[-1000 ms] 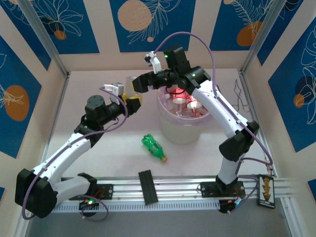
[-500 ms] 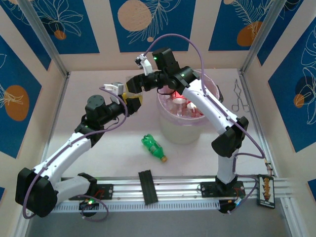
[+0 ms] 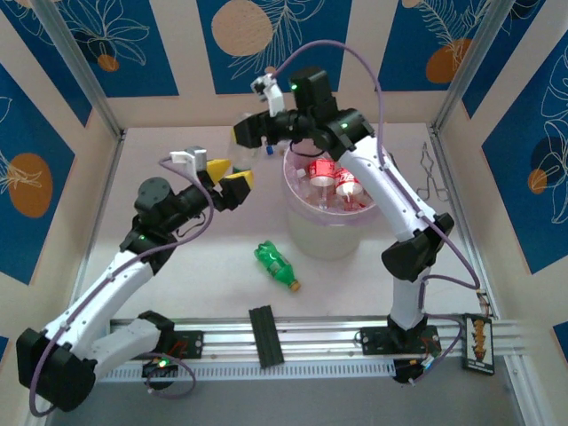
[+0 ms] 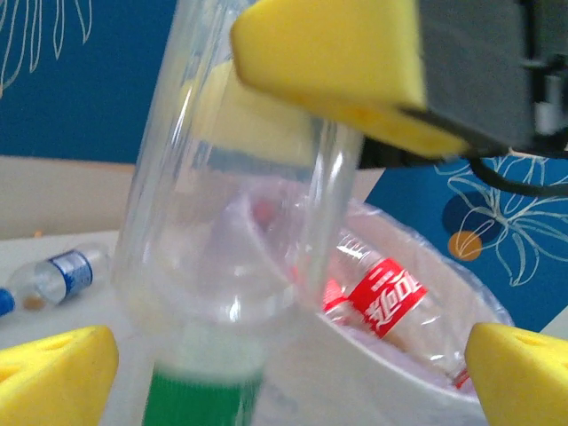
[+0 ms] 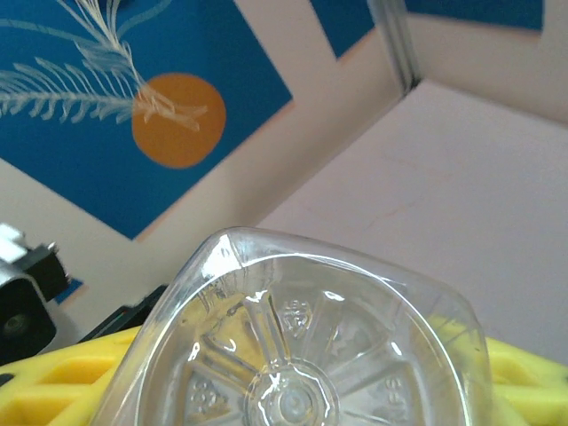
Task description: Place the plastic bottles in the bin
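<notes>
One clear plastic bottle with a green cap (image 4: 222, 248) is clamped between the yellow pads of the right gripper (image 3: 252, 133), cap turned toward the left gripper (image 3: 228, 173), whose jaws are spread wide with nothing grasped. One round cream bin lined with a lilac bag (image 3: 324, 238) is seen just beside; at least two red-labelled clear bottles (image 3: 335, 177) are contained in it. One green bottle with a yellow cap (image 3: 275, 264) is seen lying on the pale table (image 3: 204, 257); one small blue-labelled bottle (image 4: 58, 275) is seen lying on the table in the left wrist view.
</notes>
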